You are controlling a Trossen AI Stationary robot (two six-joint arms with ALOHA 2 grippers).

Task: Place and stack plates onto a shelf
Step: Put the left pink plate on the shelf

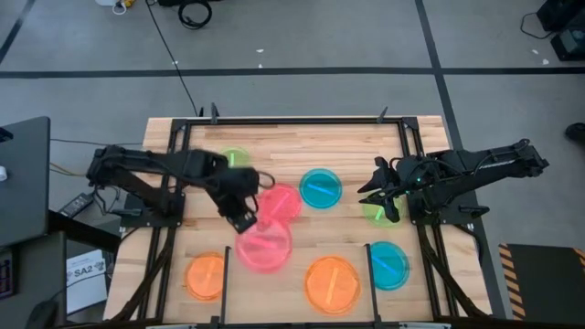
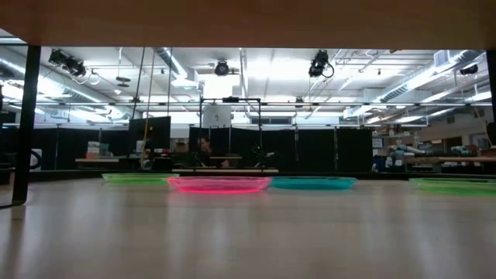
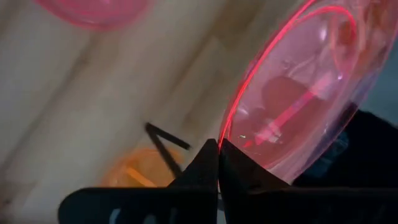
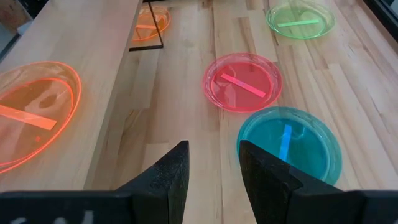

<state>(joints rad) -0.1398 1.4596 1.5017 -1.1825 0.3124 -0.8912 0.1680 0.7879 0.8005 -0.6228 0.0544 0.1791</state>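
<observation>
My left gripper is shut on a pink plate over the table's middle. The plate also shows in the left wrist view. A second pink plate lies flat beside it. My right gripper is open and empty above a green plate at the right. Its fingers show apart in the right wrist view. Other plates lie flat on the table: green, cyan, cyan and orange; another orange plate lies on the shelf. Thin black rods of the shelf stand near the near edge. My left gripper pinches the pink plate's rim between its two shut fingers, at the plate's edge toward the table's left. The plate stands out beyond the fingertips, tilted against the table top and lifted off it.
Thick black rails carry the arms along the table's left and right sides. A thin black rod stands by the near-left orange plate. Bare wood lies between the plates at the table's middle and far edge.
</observation>
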